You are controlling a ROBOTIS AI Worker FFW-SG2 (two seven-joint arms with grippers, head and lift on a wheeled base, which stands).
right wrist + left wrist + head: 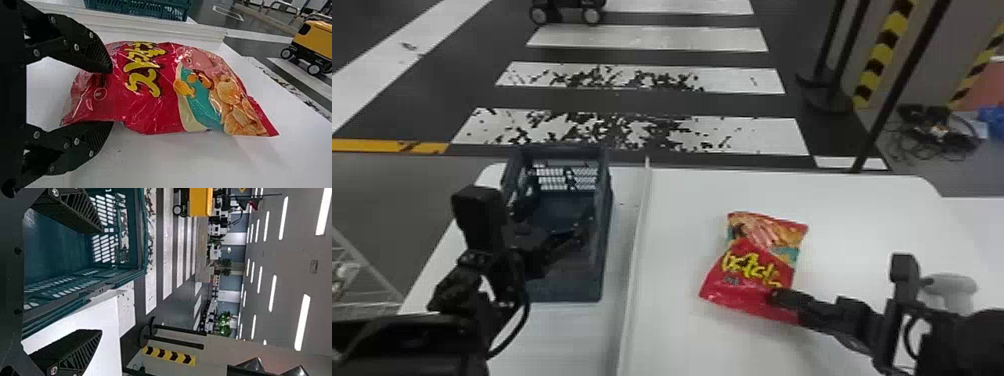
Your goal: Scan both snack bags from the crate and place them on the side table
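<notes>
One snack bag, red with yellow lettering (752,270), lies face up on the white table right of the divider. My right gripper (788,307) is at the bag's near right end. In the right wrist view, that gripper (112,97) stands open, its fingers spread either side of the plain red end of the bag (164,90). Over the dark blue-green crate (567,290), on the left, is my left gripper (552,220). Seen from the left wrist, the gripper (102,282) is wide open, with a side wall of the crate (117,280) between its fingers.
A raised white divider (635,240) runs front to back between crate and bag. A pale grey rounded object (949,287) stands behind the right arm. Black posts (897,90) rise beyond the table's far right edge; a wire rack (362,280) is at the left.
</notes>
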